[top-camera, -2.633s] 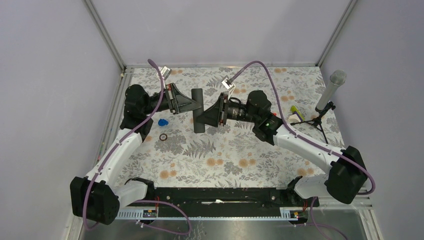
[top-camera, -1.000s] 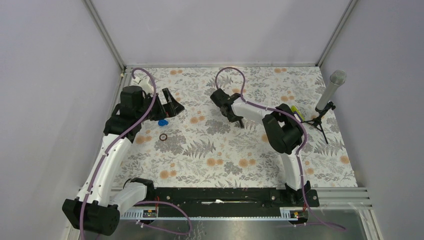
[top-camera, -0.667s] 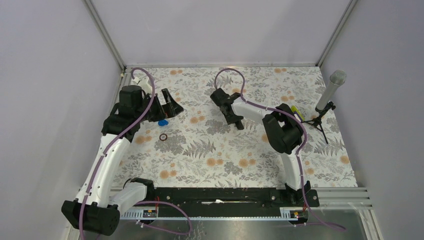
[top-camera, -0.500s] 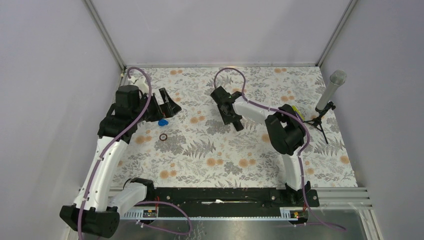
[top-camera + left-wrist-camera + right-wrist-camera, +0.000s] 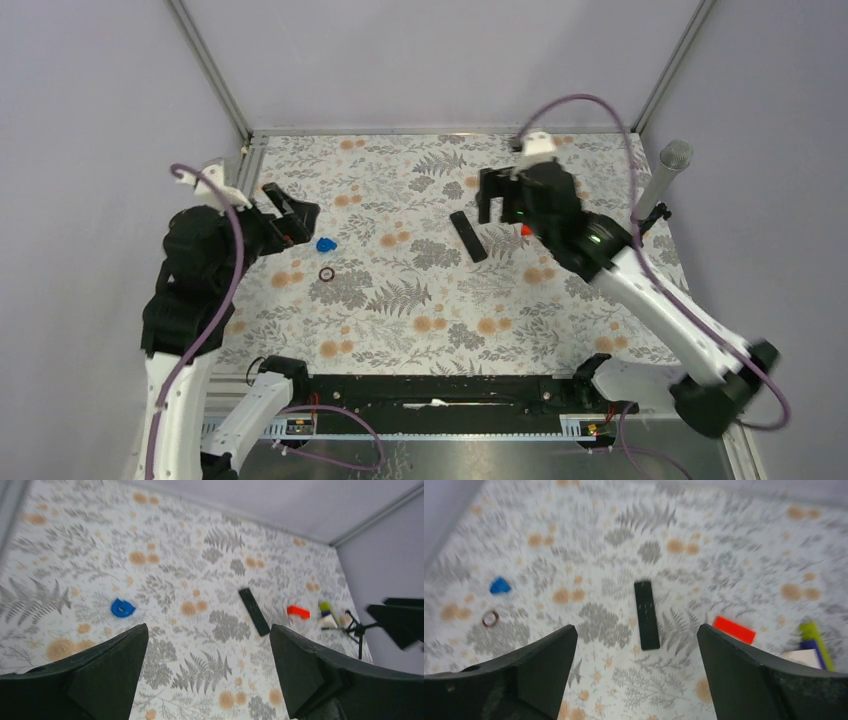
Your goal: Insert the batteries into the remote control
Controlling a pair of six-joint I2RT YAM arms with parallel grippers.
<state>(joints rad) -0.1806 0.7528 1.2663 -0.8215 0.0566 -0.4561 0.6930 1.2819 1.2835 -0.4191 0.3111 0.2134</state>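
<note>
Remote control [image 5: 468, 236] lies flat on the floral table [image 5: 420, 330], just past centre, with its long axis running from 11 to 5 o'clock in the top view; nothing grips it. Right gripper [image 5: 636, 627] hangs above it, toward 1 o'clock, fingers spread wide and empty. Left gripper [image 5: 207, 629] stands well apart at 9 o'clock, likewise spread wide and holding nothing. Red block [image 5: 526, 230] lies near the remote at 3 o'clock; blue piece [image 5: 325, 244] and small ring [image 5: 326, 274] lie toward 9 and 8 o'clock. Microphone [image 5: 665, 180] stands at the 2 o'clock edge. Batteries cannot be made out; the right wrist view is blurred.
</note>
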